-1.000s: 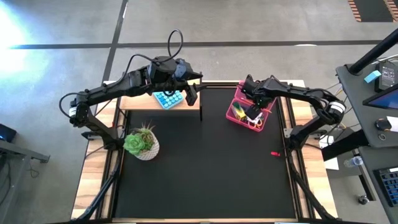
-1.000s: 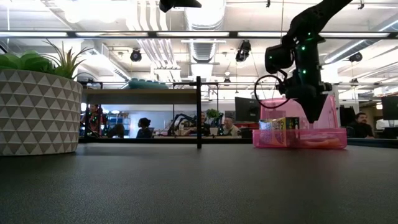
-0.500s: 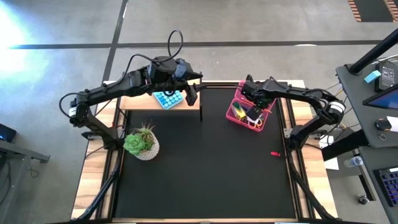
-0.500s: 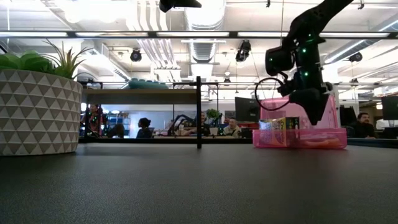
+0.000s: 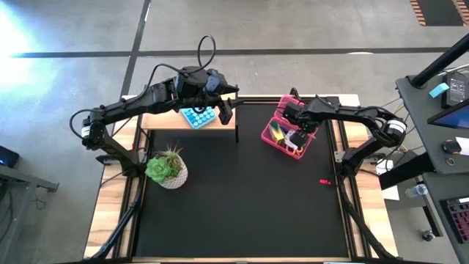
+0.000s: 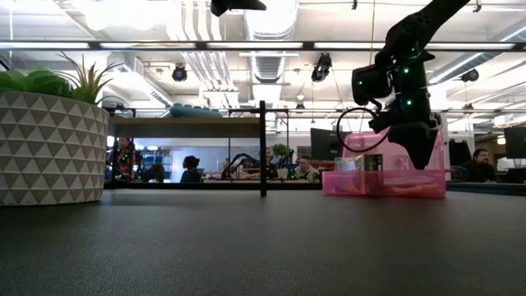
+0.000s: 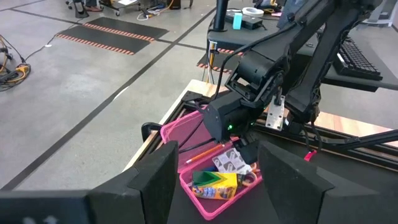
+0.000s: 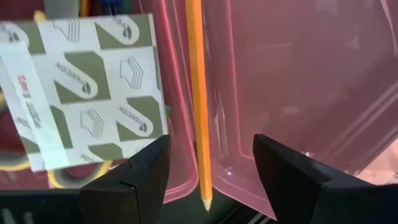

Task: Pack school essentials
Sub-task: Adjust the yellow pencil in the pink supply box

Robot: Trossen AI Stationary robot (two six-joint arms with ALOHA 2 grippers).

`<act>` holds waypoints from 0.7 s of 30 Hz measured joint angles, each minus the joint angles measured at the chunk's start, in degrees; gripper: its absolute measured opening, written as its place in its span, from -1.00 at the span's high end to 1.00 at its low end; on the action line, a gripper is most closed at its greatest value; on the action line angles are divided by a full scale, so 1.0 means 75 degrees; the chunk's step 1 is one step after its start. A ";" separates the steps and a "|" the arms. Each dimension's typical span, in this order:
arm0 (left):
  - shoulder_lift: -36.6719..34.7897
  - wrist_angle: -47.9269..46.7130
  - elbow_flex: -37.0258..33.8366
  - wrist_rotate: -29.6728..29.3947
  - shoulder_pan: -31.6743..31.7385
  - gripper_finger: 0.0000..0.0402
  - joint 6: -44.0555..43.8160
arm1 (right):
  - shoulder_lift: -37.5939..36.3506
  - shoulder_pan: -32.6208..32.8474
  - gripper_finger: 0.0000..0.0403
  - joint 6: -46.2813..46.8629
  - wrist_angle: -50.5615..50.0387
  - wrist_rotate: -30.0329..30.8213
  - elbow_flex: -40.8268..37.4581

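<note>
The right gripper (image 5: 293, 126) hangs inside a pink basket (image 5: 272, 121) at the far right part of the black table (image 5: 234, 198). Its two dark fingers (image 8: 134, 180) stand well apart in its wrist view, and nothing is clamped between them. An orange pencil (image 8: 198, 93) lies in the gap between the fingers, its sharpened tip pointing back toward the wrist and its shaft running along the translucent pink wall; whether either finger touches it cannot be told. Just beside the pencil, on one finger's side, lies a white card printed with olive-green shapes (image 8: 93, 81), and under the card's near edge shows a yellow loop (image 8: 68, 177) that may be a scissors handle.

From the left wrist view the basket (image 7: 186, 134) shows the same card (image 7: 233, 163) directly below the right gripper, with a yellow and green box (image 7: 214, 185) lying in front of it against the basket's near wall. In the low view the gripper (image 6: 415, 140) reaches down behind the basket's wall (image 6: 386, 182).

The left gripper (image 5: 226, 111) waits well to the side of the basket, above the table's far edge, near a blue block (image 5: 198, 115) on a wooden shelf. Its fingers (image 7: 155, 180) stand partly apart with nothing between them. A potted plant (image 5: 167, 167) sits far from both grippers, on the left of the table.
</note>
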 joint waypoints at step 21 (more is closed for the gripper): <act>0.0000 -0.0039 0.0000 0.0000 0.0001 -0.02 -0.0178 | -0.1025 0.0463 -0.09 0.0951 -0.1056 -0.0265 0.0628</act>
